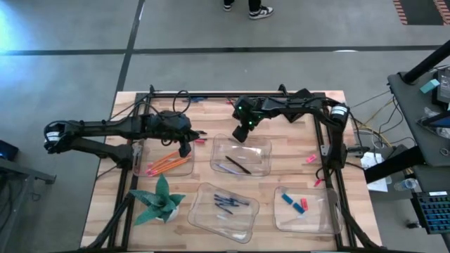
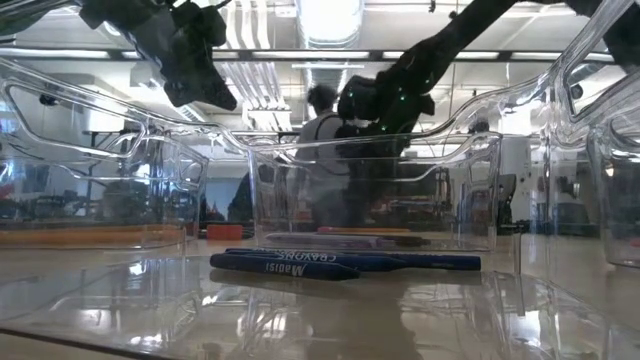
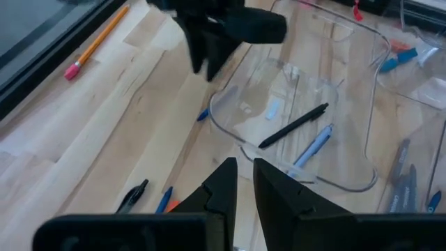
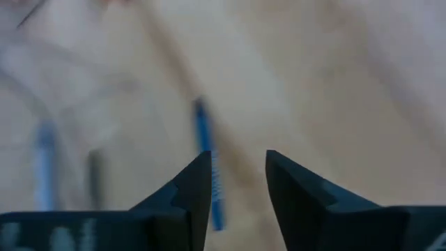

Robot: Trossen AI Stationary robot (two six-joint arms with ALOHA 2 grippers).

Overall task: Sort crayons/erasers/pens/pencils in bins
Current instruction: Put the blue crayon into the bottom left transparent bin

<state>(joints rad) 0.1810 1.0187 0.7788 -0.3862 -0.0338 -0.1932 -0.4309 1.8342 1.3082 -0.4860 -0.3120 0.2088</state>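
Right end effector (image 1: 242, 132) hangs over the far rim of the middle bin (image 1: 267, 151). Fingers stand moderately apart with nothing seen clamped. A short blue stick (image 4: 207, 167) lies on bare wood beneath the gap, just outside that bin's wall. It is blurred, so crayon or pen cannot be told.

Left end effector (image 1: 185, 147) sits by the left bin (image 1: 190, 171). Its fingers are drawn almost together, a thin slit between them, and carry nothing.

Handling, as judged:
- The blue stick looks light, rigid and round, so likely to roll or skate on the smooth planks. Take it across its middle, fingers square to its length.
- Pencils (image 1: 165, 165): orange, long and very thin, bunched in the left bin. One more orange pencil (image 3: 97, 43), pink-tipped, lies loose on the wood. They look stiff but slender. A mid-shaft pinch seems best, since an end grip would let them swing.
- Erasers: a pink eraser (image 1: 311, 159) and a red eraser (image 1: 318, 182) lie loose near the right edge of the worktop (image 1: 105, 204), and others sit in the bin at the near right corner (image 1: 327, 218). Stubby and rubbery, they probably grip well. Pinch across the short sides.

Bins are clear, thin, glossy plastic with rounded corners. They look light enough to slide if a rim is bumped. The middle bin holds a black pen (image 3: 293, 125) and a paler one. The worktop is pale planked wood. A green potted plant (image 1: 160, 200) stands by the near left corner.
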